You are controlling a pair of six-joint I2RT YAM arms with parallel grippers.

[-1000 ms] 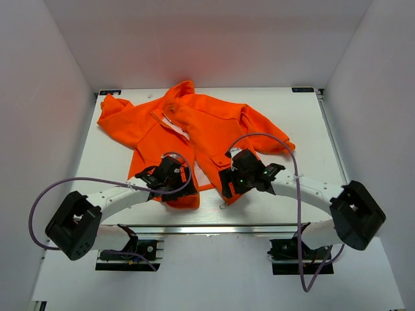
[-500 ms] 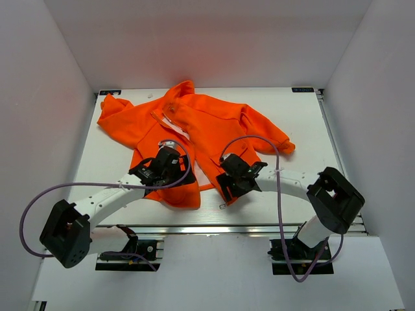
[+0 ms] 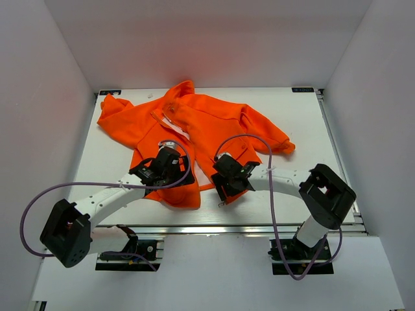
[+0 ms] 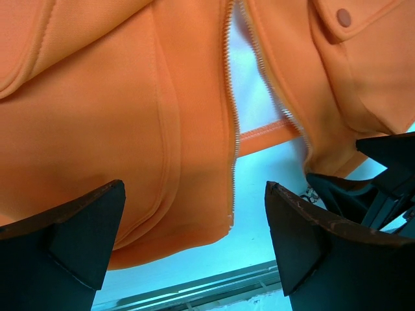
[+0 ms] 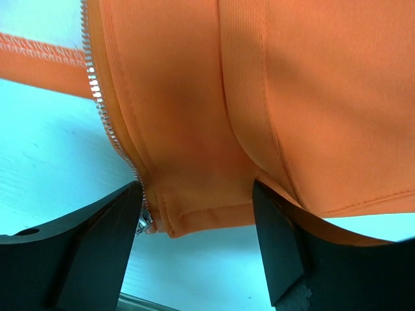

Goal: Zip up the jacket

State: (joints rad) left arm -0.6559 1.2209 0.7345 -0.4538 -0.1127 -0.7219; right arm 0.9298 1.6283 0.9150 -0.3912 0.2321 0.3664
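Where white walls enclose it, pale table (jacket unzipped)

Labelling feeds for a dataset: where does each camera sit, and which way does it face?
Top external: above and behind, looking down on jacket and table; both arms show.
Left wrist: faces the open zipper; left end effector frames it.
Right wrist: faces a hem corner; right end effector shows.
Shared: both wrist views show zipper teeth.
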